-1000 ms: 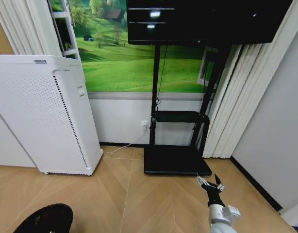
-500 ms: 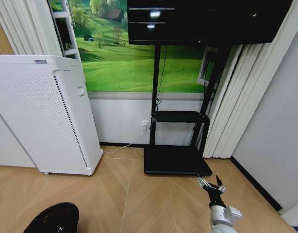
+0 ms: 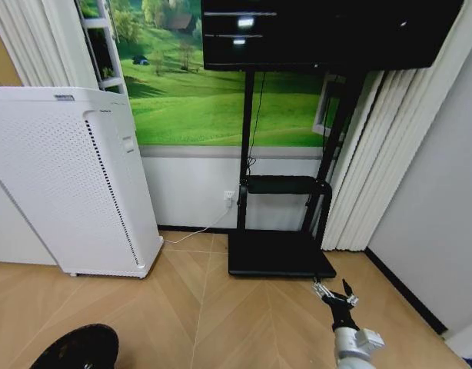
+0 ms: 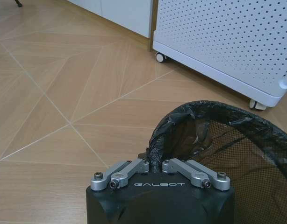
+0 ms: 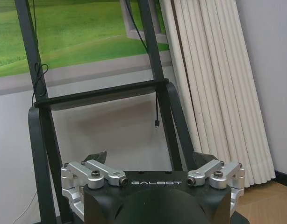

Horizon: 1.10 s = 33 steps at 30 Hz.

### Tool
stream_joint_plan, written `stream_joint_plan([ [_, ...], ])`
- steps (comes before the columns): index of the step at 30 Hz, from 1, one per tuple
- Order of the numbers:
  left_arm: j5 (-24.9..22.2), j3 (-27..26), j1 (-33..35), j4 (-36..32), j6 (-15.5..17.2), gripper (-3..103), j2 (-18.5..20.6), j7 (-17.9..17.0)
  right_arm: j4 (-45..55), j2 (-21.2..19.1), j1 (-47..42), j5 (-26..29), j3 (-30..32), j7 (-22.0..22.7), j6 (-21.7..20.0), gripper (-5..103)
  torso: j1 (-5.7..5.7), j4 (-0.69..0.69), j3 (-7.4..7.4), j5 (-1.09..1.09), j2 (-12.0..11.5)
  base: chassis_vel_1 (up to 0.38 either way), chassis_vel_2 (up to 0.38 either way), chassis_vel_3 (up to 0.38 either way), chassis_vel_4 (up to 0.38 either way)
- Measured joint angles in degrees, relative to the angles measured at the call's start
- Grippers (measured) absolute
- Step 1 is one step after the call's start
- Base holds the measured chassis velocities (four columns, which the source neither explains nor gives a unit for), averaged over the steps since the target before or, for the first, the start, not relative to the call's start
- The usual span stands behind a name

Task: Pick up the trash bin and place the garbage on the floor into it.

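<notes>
Left hand is pinched on the rim of the trash bin, held low over the floor beside the white appliance. Right hand hangs spread and empty. That thin rim grip could slip, tipping the bin.

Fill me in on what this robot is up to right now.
The robot is carrying the trash bin: its left gripper is shut on the rim and black liner, holding it low at the robot's left above the wooden floor, near the white appliance. The right gripper is open and holds nothing, raised in front of the black TV stand. No garbage can be seen in the bin so far.
</notes>
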Motion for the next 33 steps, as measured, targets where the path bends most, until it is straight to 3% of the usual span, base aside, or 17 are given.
stream_joint_plan([
  [2,0.15,0.12,-0.07,0.15,0.06,5,-0.12,-0.11,-0.05,0.11,-0.09,-0.08,-0.02,-0.07,0.13,100,0.0,0.0,0.0,0.01,0.0,0.0,0.0,0.0,0.0],
  [6,0.07,0.2,-0.07,0.3,0.44,16,-0.23,-0.36,-0.4,0.18,-0.04,-0.12,0.28,-0.2,0.19,100,0.0,0.0,0.0,-0.01,0.0,0.0,0.0,0.0,0.0],
  [12,-0.79,-0.88,0.55,0.42,2.18,43,0.05,-1.4,-1.81,0.14,1.09,-2.56,0.67,-0.2,0.19,100,0.0,0.0,0.0,0.0,0.0,0.0,0.0,0.0,0.0],
  [14,-0.86,-0.94,0.71,0.38,2.41,43,-0.01,-1.55,-1.97,0.13,1.26,-2.99,0.66,-0.17,0.24,100,0.0,0.0,0.0,-0.01,0.0,0.0,0.0,0.0,0.0],
  [15,-1.03,-1.02,1.0,0.34,2.63,54,-0.17,-1.82,-2.28,0.14,1.58,-3.49,0.45,0.1,0.43,100,0.0,0.01,0.0,-0.01,0.0,0.0,0.0,0.0,0.0],
  [16,-1.03,-1.02,1.0,0.34,2.63,54,-0.17,-1.82,-2.28,0.14,1.58,-3.49,0.45,0.1,0.43,100,0.0,0.01,0.0,-0.01,0.0,0.0,0.0,0.0,0.0],
  [22,-0.64,-1.99,2.11,-0.15,0.97,82,-0.97,-1.85,-2.74,0.18,1.56,-3.89,0.04,0.67,0.62,100,0.0,0.01,0.0,-0.01,0.0,0.0,0.0,0.0,0.0],
  [23,-0.64,-1.99,2.11,-0.15,0.97,82,-0.97,-1.85,-2.74,0.18,1.56,-3.89,0.04,0.67,0.62,100,0.0,0.01,0.0,-0.01,0.0,0.0,0.0,0.0,0.0],
  [25,-0.07,-2.66,3.31,-2.41,0.71,92,-1.32,-0.01,-2.69,0.11,1.3,-3.83,0.08,0.69,0.65,100,0.0,0.0,0.0,-0.01,-0.01,0.0,0.0,0.0,0.0],
  [28,1.12,-2.76,4.56,-5.44,0.67,98,-1.86,2.4,-2.4,0.05,1.09,-3.87,0.09,0.64,0.65,100,0.0,0.0,0.0,0.0,0.0,0.0,0.0,0.0,0.0],
  [33,5.69,-3.29,5.42,-10.28,-0.62,100,-2.75,7.5,-1.75,0.25,0.49,-4.85,0.36,0.1,0.65,100,0.0,0.01,0.0,-0.01,0.0,0.0,0.0,0.0,0.0],
])
